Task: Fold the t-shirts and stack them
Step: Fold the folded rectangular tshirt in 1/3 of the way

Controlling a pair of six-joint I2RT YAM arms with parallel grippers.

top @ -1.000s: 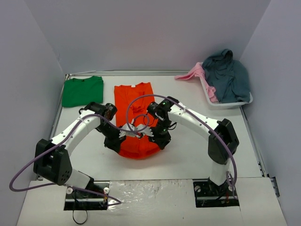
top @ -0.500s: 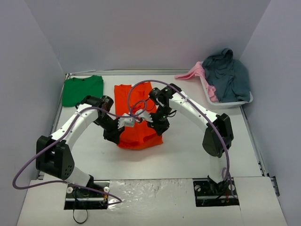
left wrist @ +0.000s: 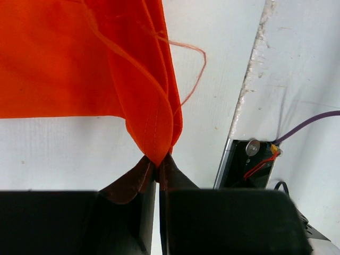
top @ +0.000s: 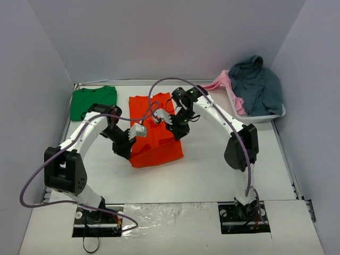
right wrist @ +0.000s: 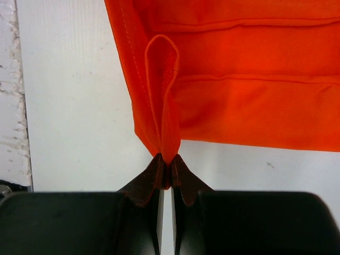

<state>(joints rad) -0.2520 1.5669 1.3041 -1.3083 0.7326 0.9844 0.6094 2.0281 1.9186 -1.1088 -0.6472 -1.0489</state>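
I'm watching the orange shirt [top: 158,147] lying in the middle of the table [top: 212,170], with both arms gripping one edge of it and holding that edge raised above the rest of the cloth. The left gripper [top: 139,131] is clamping down on a doubled fold of the orange cloth. In its wrist view the fingers [left wrist: 133,183] are pressing together on the tip of that fold, and a loose thread [left wrist: 194,69] is curling off the hem. The right gripper [top: 163,118] is likewise pinching a folded bit of the same shirt, its jaws closed tight on the cloth in its own wrist view. The two grippers are hovering near each other over the shirt, the left one slightly nearer the bases. The green shirt [top: 94,102] is lying folded at the far left corner, near the orange one but not touching it. At the far right a basket [top: 260,117] is holding a blue-grey garment [top: 257,85] and a pink one [top: 217,82] that is spilling over its rim.
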